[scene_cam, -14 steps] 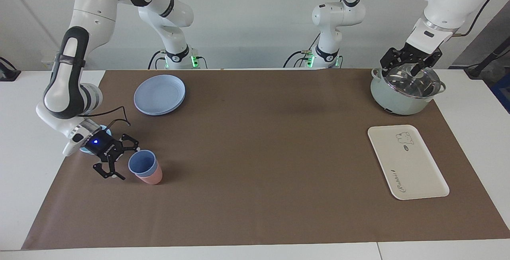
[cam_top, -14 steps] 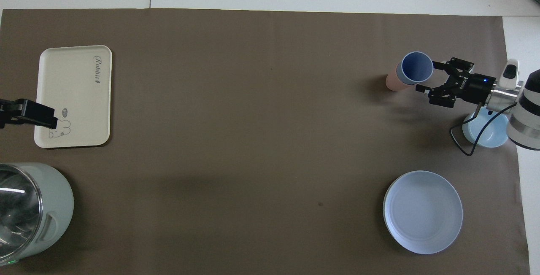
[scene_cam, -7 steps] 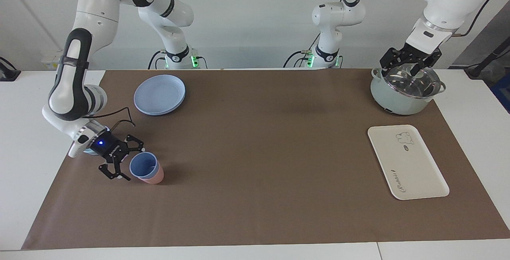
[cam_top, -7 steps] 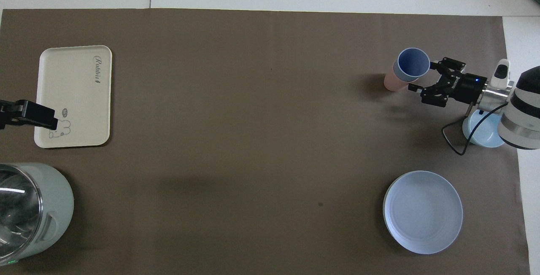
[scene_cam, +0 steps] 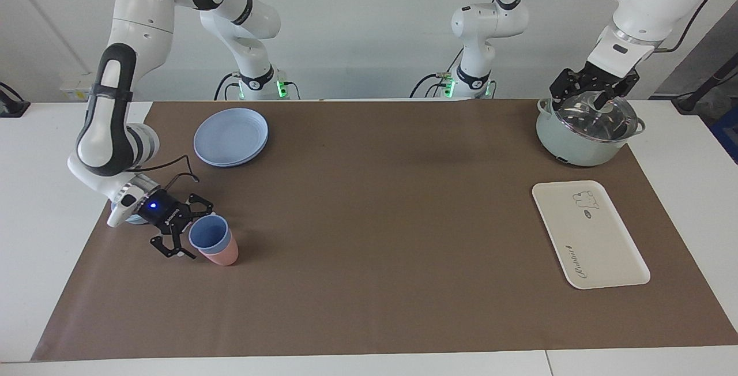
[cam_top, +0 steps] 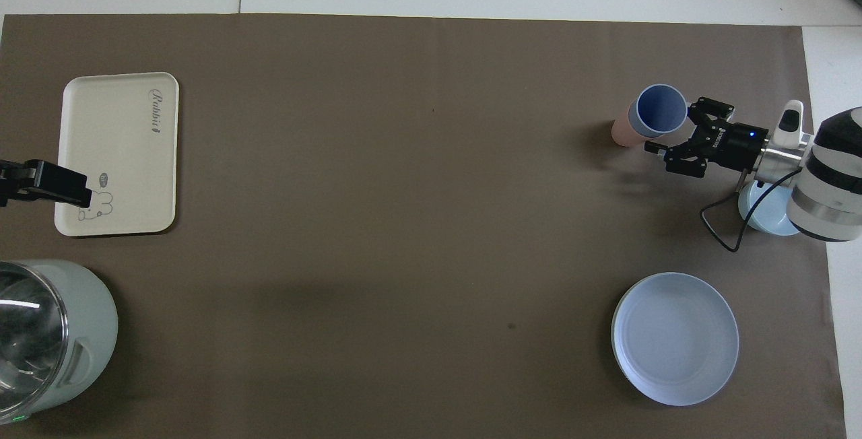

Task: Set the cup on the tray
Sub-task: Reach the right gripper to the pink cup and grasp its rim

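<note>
The periwinkle-blue cup [scene_cam: 209,234] [cam_top: 660,110] sits nested in a pink tumbler [scene_cam: 223,256] [cam_top: 621,133] at the right arm's end of the brown mat. My right gripper [scene_cam: 188,230] [cam_top: 676,127] is low beside it, open, with its fingertips reaching either side of the cup's rim without holding it. The cream-white tray [scene_cam: 589,235] [cam_top: 119,151] lies bare at the left arm's end. My left gripper [scene_cam: 595,89] [cam_top: 66,190] waits open above the tray's end nearest the pot.
A pale green pot [scene_cam: 576,141] [cam_top: 60,331] with a glass lid stands nearer to the robots than the tray. A round blue plate [scene_cam: 231,135] [cam_top: 675,338] lies near the right arm's base. A light-blue bowl [scene_cam: 136,220] [cam_top: 771,218] sits under the right wrist.
My right gripper has slid closer to the blue cup, so its open fingers now reach around the rim. The left arm has not moved.
</note>
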`<state>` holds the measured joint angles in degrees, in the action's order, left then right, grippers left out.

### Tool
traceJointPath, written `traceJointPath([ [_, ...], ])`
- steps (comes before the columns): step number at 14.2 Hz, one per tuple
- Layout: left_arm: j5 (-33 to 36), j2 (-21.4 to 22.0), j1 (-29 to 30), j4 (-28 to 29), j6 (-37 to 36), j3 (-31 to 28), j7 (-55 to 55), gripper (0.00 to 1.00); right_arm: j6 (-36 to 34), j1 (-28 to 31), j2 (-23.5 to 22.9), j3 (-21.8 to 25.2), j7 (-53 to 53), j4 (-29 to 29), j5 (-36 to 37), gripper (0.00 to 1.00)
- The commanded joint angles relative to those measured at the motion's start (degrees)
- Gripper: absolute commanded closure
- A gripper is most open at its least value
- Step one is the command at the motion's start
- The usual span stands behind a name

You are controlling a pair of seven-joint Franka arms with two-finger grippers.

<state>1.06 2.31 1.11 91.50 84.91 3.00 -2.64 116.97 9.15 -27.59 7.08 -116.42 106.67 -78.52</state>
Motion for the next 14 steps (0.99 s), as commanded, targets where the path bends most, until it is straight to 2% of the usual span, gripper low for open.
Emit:
traceJointPath([
  [1,-0.35,1.64,-0.15,1.76,0.17,-0.1,0.62,0.0,-0.16,-1.33,0.69,0.04,-2.84,1.17,-3.56,0.0],
  [8,-0.35,1.91,-0.15,2.28,0.35,-0.1,0.62,0.0,1.33,-3.17,0.61,0.04,-3.46,1.18,-6.47,0.0],
  [9,-0.35,1.91,-0.15,2.28,0.44,-0.1,0.62,0.0,1.42,-3.18,0.52,0.04,-3.72,1.09,-6.56,0.1],
  [10,-0.35,1.91,-0.15,2.28,0.44,-0.1,0.62,0.0,1.33,-3.09,0.52,0.04,-4.85,0.83,-6.56,0.58],
  [11,-0.35,1.91,-0.15,2.28,0.44,-0.1,0.62,0.0,1.42,-3.18,0.43,0.04,-5.21,0.82,-6.56,1.0],
  [14,-0.35,1.91,0.03,2.28,0.35,-0.1,0.36,0.0,1.33,-3.18,0.61,0.04,-4.52,0.56,-6.47,1.0],
])
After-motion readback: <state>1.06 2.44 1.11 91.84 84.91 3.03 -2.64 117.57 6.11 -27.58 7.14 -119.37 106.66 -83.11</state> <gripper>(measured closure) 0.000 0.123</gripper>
